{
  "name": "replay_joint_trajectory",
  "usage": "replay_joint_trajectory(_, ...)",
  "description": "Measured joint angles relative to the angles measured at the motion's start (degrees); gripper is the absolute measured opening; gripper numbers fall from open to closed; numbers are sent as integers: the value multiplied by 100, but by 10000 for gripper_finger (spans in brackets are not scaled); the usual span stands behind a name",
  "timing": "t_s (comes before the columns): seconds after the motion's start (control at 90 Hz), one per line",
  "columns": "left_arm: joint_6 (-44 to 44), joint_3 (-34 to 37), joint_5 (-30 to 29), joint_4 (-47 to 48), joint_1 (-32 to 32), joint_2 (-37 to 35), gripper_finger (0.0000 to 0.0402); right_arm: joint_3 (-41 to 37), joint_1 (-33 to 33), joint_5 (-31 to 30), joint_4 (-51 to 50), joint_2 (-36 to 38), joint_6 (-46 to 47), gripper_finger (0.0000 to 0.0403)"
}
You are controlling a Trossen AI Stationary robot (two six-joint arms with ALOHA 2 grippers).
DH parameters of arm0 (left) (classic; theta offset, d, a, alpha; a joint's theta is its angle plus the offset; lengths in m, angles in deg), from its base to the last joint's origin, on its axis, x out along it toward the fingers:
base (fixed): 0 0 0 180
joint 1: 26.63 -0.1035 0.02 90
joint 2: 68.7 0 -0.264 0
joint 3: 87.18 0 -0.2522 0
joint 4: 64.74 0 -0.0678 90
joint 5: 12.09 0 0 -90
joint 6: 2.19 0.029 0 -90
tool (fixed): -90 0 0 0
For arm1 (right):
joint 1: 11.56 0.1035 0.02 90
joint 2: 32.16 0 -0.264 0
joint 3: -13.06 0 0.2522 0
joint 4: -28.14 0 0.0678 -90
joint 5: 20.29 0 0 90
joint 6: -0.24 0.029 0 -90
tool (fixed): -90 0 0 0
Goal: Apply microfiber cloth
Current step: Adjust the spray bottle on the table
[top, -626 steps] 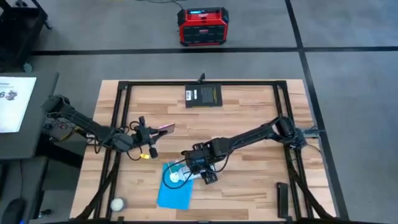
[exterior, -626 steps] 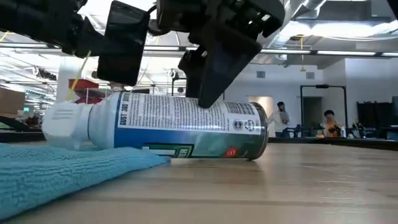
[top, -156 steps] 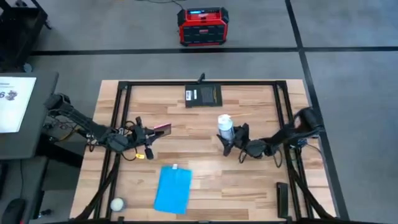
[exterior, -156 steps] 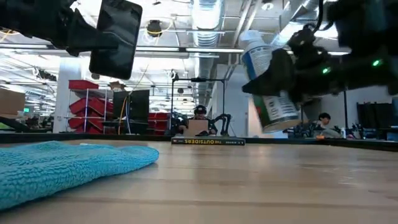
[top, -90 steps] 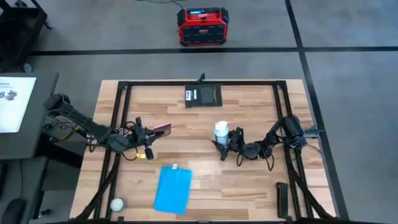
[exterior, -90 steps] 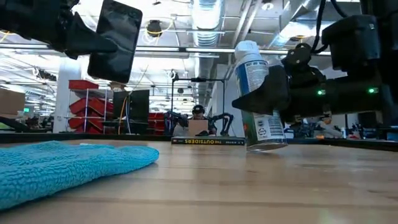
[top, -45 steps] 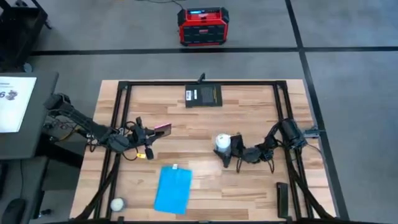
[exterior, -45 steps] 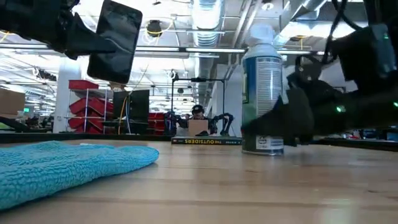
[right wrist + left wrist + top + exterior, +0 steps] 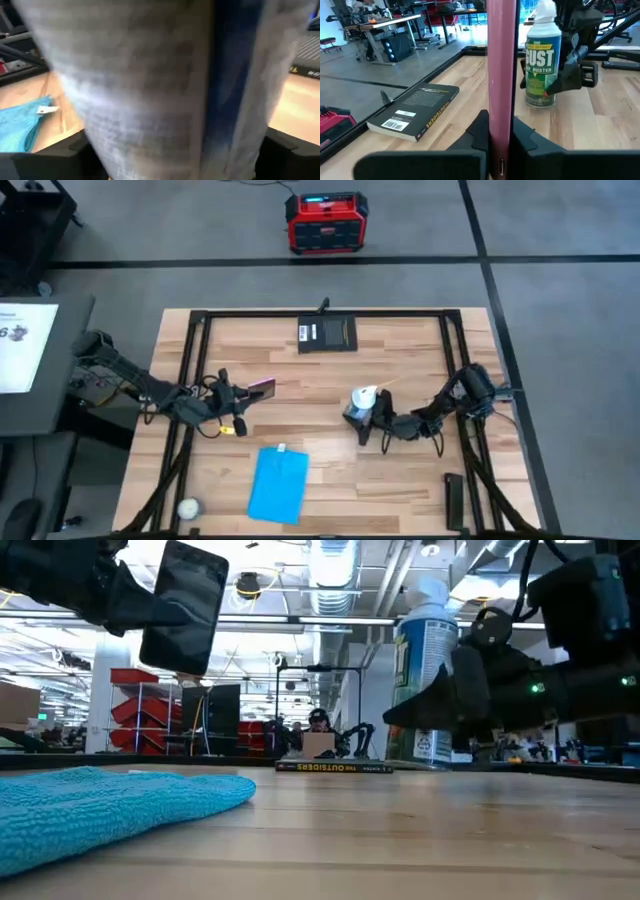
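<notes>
Spray can (image 9: pixel 361 403) in right hand (image 9: pixel 368 423)

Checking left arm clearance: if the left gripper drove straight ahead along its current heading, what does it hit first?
Probably the duster can. The left gripper, shut on the phone, points across the table toward it, upright between the right gripper's fingers. The book lies off to one side. Depth is unclear.

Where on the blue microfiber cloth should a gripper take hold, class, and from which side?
Probably its tagged short edge: the microfiber cloth lies flat on the table, so come from above and pinch there. That edge faces the table's middle, nearest both arms.
</notes>
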Motion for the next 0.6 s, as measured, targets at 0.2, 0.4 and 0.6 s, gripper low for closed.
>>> replay_joint_trajectory(0.2,0,-2,-2,-6,2,0,6,86,2,18,-987,340,144,359)
replay_joint_trajectory(0.4,0,0,0,-8,2,0,6,201,5,34,-1040,348,-28,361)
replay_joint_trajectory(0.6,49,-1,-2,-14,0,0,6,146,27,-4,-1424,718,-226,361)
